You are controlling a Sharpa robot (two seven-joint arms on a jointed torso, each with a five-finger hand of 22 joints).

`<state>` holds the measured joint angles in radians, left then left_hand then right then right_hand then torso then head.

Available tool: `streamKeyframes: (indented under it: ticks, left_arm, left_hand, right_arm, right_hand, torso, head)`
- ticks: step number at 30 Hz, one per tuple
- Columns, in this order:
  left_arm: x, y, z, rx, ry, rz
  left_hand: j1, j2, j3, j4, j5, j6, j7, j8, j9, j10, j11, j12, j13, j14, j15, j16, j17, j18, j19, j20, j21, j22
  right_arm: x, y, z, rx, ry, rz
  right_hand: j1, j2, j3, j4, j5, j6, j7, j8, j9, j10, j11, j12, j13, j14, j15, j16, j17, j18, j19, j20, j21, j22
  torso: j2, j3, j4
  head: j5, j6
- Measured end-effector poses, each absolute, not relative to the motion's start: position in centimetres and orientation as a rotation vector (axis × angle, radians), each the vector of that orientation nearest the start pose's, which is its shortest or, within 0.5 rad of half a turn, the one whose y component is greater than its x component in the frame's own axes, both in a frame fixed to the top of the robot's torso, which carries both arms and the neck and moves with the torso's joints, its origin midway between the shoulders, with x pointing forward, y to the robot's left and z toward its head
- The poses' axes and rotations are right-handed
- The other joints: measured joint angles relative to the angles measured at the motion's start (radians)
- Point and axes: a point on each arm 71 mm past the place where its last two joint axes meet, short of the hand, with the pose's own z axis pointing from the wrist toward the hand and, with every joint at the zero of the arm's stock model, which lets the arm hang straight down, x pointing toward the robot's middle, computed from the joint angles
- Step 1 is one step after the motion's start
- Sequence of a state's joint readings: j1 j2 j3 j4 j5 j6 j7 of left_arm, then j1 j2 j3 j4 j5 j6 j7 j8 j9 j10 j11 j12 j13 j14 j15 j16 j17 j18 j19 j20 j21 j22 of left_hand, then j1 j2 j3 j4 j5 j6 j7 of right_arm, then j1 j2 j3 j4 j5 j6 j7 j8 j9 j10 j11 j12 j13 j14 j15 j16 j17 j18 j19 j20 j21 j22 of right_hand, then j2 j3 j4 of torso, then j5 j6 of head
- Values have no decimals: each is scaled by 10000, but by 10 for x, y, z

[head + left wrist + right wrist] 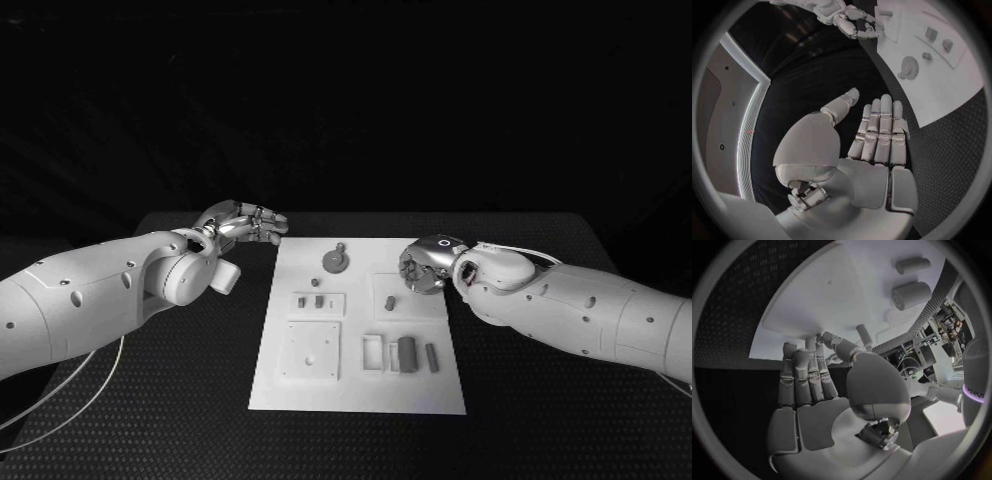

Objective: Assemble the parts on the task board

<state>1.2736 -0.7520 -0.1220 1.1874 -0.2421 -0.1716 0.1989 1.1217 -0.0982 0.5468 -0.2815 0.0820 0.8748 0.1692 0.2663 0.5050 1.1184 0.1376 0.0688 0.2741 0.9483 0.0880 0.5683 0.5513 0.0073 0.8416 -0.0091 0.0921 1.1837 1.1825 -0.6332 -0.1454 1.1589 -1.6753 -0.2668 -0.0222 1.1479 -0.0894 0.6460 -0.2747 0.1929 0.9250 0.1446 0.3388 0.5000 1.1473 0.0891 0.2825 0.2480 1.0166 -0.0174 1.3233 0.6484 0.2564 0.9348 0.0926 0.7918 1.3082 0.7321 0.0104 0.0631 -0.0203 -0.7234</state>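
- My left hand hovers over the black table just off the far-left corner of the task board. It touches nothing.
- In my left wrist view, that hand is flat, the fingers straight and lying side by side, the thumb set apart. It holds nothing.
- My right hand is over the board's right edge, near its far end.
- In my right wrist view, the fingers of that hand reach out together toward the white board, the thumb angled across beside them. I cannot tell whether the fingertips touch the board, and I see nothing held.
- A round part with a short stem lies on the far middle of the board, between my two hands.
- Two small parts sit in a panel on the left side of the board, with a square plate just nearer to me.
- A small part lies just beside my right hand.
- Two dark parts lie near the board's near-right area, next to a rectangular slot.
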Motion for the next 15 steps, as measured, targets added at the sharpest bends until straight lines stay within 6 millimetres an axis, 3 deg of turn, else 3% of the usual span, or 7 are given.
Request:
streamKeyframes:
  ticks: [9, 15]
  left_arm:
    - [546, 262, -196, -9379, 16467, -12099]
    - [546, 262, -196, -9387, 16462, -12086]
  left_hand:
    - [0, 0, 0, 0, 0, 1, 0, 0, -9, 0, 0, 0, -22, 0, 0, 0, 22, 0, 0, 0, -40, -9]
    - [0, 0, 0, 0, 0, 1, 0, 0, -9, 0, 0, 0, -33, 0, 0, 0, 33, 0, 0, 0, -40, -9]
  right_arm:
    - [521, -191, -252, -4803, 17077, 3975]
    - [520, -189, -253, -4963, 16944, 3832]
  right_hand:
    - [-26, -134, 0, 0, 0, 0, 0, 1, -25, 3, 2, -95, -7, 4, -1, 0, -11, -4, 0, 0, -38, -1]
    - [51, -58, 84, -83, 0, 81, -12, 0, -24, 25, -20, -96, -11, 6, 1, 0, -10, -4, 32, -32, -38, -1]
  torso:
    - [1, 1, -3]
    - [1, 0, -4]
  head:
    - [6, -48]
    - [-2, -52]
